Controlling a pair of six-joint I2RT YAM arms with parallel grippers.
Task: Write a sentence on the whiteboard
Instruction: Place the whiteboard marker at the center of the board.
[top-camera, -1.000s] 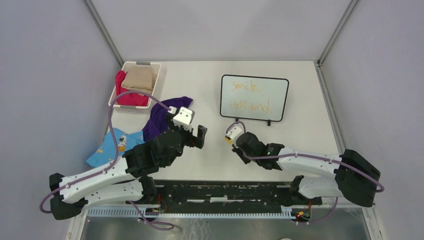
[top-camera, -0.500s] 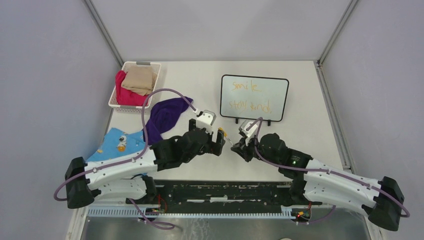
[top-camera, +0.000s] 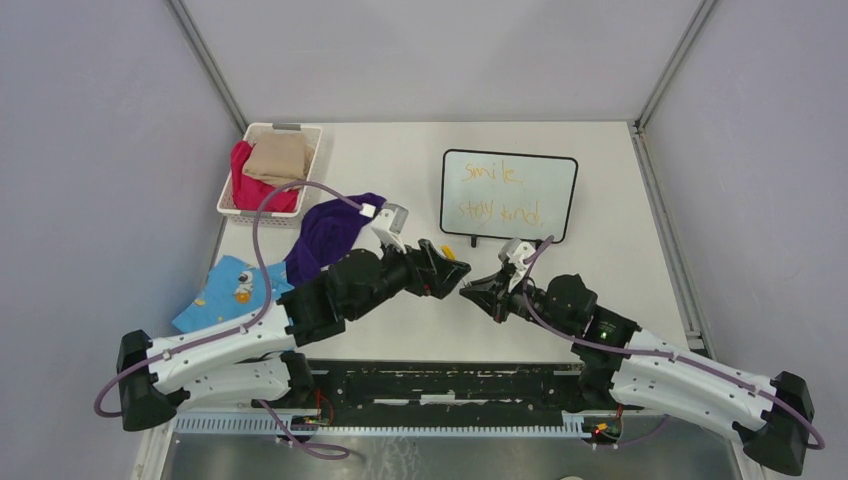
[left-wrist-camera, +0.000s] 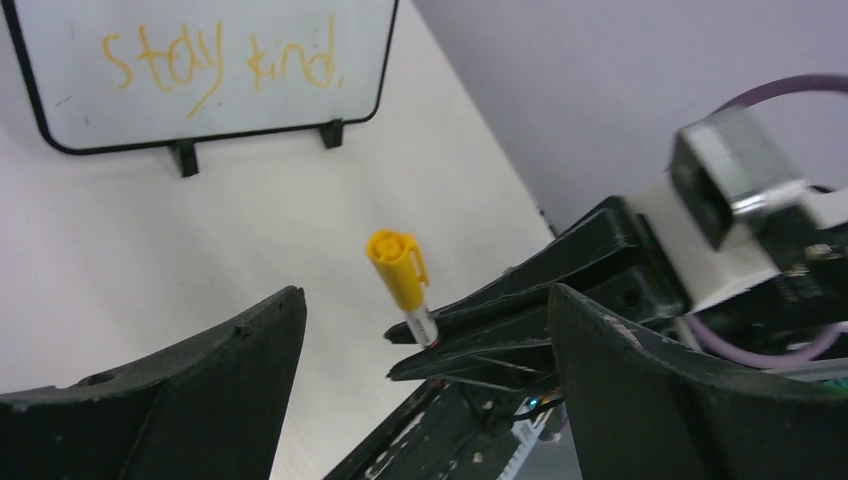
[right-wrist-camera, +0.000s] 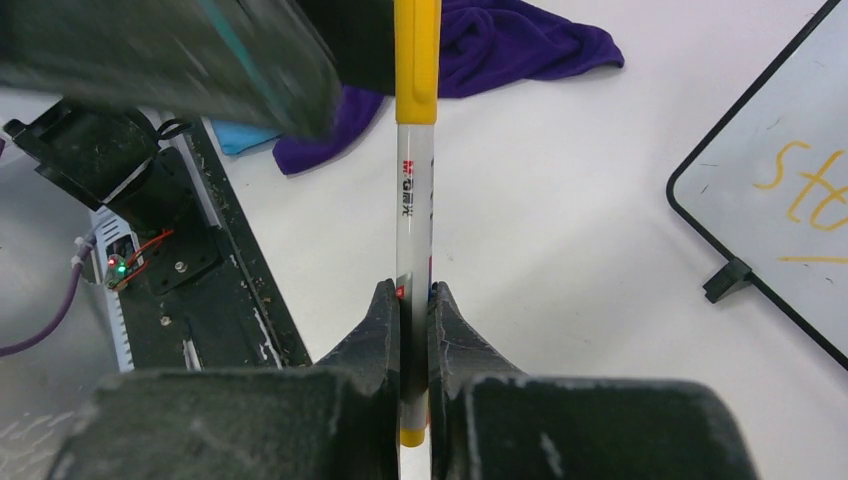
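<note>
The whiteboard (top-camera: 510, 196) stands upright on its two small feet at the back right of the table. On it is the sentence (top-camera: 498, 192) in thin orange handwriting, "smile" above "stay kind"; the left wrist view shows only "stay kind" (left-wrist-camera: 225, 60). My right gripper (right-wrist-camera: 412, 290) is shut on a white marker (right-wrist-camera: 413, 200) near its rear end. The marker's yellow cap (left-wrist-camera: 398, 265) points toward my left gripper (left-wrist-camera: 425, 300). That gripper is open, with one jaw on each side of the cap and not touching it. Both grippers meet just in front of the board (top-camera: 462, 280).
A white basket (top-camera: 314, 160) with red and tan clothes sits at the back left. A purple cloth (top-camera: 335, 228) and a blue printed garment (top-camera: 230, 290) lie in front of it, beside my left arm. A black rail (top-camera: 450, 385) runs along the near edge.
My left arm has swung right and turned its open jaws toward the marker. My right arm has carried the marker left and forward to meet it.
</note>
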